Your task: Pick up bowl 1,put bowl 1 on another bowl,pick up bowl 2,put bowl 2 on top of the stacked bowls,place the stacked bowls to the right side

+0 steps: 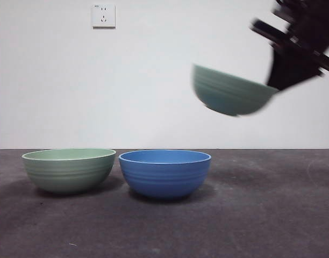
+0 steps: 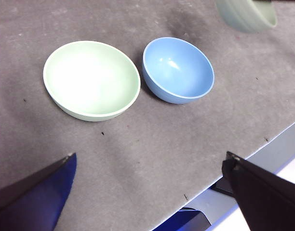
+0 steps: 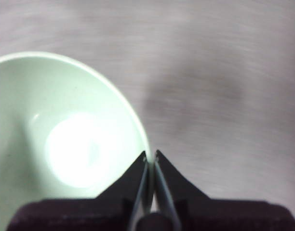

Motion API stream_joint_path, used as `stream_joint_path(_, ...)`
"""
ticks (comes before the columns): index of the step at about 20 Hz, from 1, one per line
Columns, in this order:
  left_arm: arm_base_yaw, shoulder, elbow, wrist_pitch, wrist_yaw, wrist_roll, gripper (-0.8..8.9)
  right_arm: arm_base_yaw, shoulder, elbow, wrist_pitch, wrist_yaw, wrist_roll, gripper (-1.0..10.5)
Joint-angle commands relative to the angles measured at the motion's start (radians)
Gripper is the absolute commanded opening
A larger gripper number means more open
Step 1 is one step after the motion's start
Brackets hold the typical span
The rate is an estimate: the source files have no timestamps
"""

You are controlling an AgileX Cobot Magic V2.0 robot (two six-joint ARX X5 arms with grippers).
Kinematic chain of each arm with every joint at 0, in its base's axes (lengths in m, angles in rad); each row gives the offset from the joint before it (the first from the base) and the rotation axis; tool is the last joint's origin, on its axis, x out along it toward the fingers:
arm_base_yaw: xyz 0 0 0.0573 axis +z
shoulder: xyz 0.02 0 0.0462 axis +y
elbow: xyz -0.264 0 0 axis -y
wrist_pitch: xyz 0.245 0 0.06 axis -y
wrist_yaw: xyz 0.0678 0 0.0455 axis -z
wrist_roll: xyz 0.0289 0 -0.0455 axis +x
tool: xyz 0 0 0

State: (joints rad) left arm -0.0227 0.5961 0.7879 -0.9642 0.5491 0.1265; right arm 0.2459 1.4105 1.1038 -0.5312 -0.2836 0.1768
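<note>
A pale green bowl hangs tilted in the air at the upper right of the front view. My right gripper is shut on its rim, with the bowl filling one side of the right wrist view. The same lifted bowl shows at the edge of the left wrist view. On the table stand the blue bowl and, to its left, a second pale green bowl, both upright and almost touching. My left gripper hovers open above them, well back from the blue bowl and the green bowl.
The table is covered by a dark grey mat. Its edge runs near the left gripper. A white wall with a socket stands behind.
</note>
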Motion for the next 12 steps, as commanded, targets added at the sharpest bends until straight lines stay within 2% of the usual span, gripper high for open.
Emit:
stream_joint_path(1,-0.002,-0.002,0.004,0.006,0.001,-0.003,5.84,0.083,0.011,0.045,-0.001,0.020,0.011,-0.2)
stream_joint_path(4,-0.002,-0.002,0.004,0.005,0.001,-0.003,5.84,0.195,0.061,0.091,-0.001,0.105,0.014,-0.2)
stream_joint_path(7,-0.004,-0.002,0.004,0.005,0.001,-0.003,5.83,0.248,0.146,0.095,0.003,0.113,0.036,-0.2)
stream_joint_path(9,-0.004,-0.002,0.004,0.002,0.001,-0.003,5.83,0.272,0.207,0.095,0.009,0.159,0.035,-0.2)
stream_joint_path(12,-0.004,-0.002,0.004,0.002,0.001,-0.003,5.84,0.295,0.274,0.095,0.035,0.164,0.035,-0.2)
